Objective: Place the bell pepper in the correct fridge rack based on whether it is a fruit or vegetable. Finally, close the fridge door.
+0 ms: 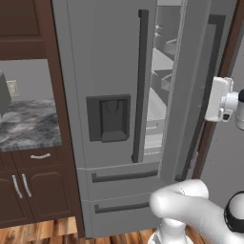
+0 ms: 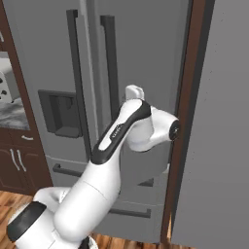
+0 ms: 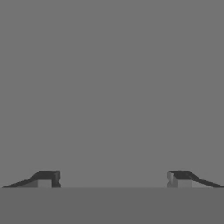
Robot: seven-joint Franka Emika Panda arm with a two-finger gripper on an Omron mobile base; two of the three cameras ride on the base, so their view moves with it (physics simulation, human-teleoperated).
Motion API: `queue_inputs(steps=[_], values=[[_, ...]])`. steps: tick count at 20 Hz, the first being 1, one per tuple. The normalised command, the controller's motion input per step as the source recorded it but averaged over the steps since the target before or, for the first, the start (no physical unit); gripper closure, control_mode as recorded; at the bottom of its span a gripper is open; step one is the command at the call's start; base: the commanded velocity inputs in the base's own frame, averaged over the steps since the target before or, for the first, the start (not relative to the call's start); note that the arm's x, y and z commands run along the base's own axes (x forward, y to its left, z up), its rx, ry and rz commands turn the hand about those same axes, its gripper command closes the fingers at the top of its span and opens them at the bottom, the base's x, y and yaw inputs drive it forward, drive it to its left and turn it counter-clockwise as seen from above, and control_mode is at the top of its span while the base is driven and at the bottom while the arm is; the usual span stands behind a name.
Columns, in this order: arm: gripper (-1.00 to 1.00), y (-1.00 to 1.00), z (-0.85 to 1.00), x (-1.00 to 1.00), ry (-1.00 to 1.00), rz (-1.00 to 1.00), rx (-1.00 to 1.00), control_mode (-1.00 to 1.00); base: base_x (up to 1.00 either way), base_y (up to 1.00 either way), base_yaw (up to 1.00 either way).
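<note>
The bell pepper is out of view. The fridge's right door (image 1: 193,90) stands slightly ajar. A narrow gap (image 1: 162,86) beside it shows white shelves inside. My gripper (image 3: 113,178) is open, its two dark fingertips (image 3: 46,178) set wide apart with nothing between them. It faces a flat grey surface at close range. In the right base view my white hand (image 2: 134,92) sits against the right door (image 2: 146,53), just right of its long dark handle (image 2: 111,63). In the left base view part of the hand (image 1: 219,99) shows beside the door's outer edge.
The left fridge door carries a dark dispenser (image 1: 108,118) and a tall handle (image 1: 140,86). Two drawers (image 1: 124,177) lie below. A marble counter (image 1: 26,125) over brown cabinets is at the left. A brown panel (image 2: 184,121) and a grey wall (image 2: 219,146) flank the fridge on the right.
</note>
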Motion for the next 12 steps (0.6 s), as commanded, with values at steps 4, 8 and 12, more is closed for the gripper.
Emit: queue_inputs(steps=[4, 8, 12], values=[[-1.0, 0.53, 0.16, 0.43, -0.01, -0.33, -0.07, -1.0, 0.0, 0.0, 0.0], [-1.0, 0.24, 0.2, 0.5, 0.0, -0.36, -0.05, -1.0, 0.0, 0.0, 0.0], [-1.0, 0.22, 0.14, 0.6, 0.0, -0.33, -0.03, -1.0, 0.0, 0.0, 0.0]])
